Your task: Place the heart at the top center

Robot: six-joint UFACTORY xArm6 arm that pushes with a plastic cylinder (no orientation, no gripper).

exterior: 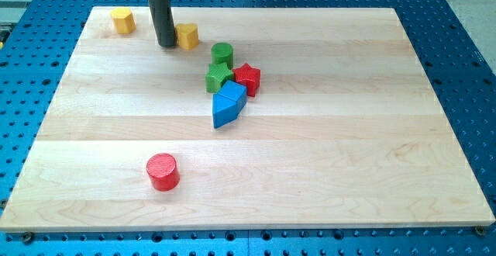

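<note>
Rod and blocks share a pale wooden table (325, 171) laid over a blue perforated base (465, 54). In the upper left of the frame my tip (166, 45) rests on the wood, just to the left of a yellow block (187, 35) that appears to be the heart; the two look to be touching or nearly so, and I cannot tell which. This tool is a plain dark rod with nothing that opens or closes, and it holds nothing. Farther toward the upper left corner sits another yellow block (122, 20), roughly hexagonal, well apart from the tip. Right of the heart and slightly lower, near the upper middle of the frame, a cluster is packed together: a green cylinder (222, 53) at its top, a green star (218, 76) below it, a red star (247, 77) just beside the green star on its right, and a blue wedge-like block (229, 104) touching the stars from below. Alone in the lower left stands a red cylinder (163, 171).
</note>
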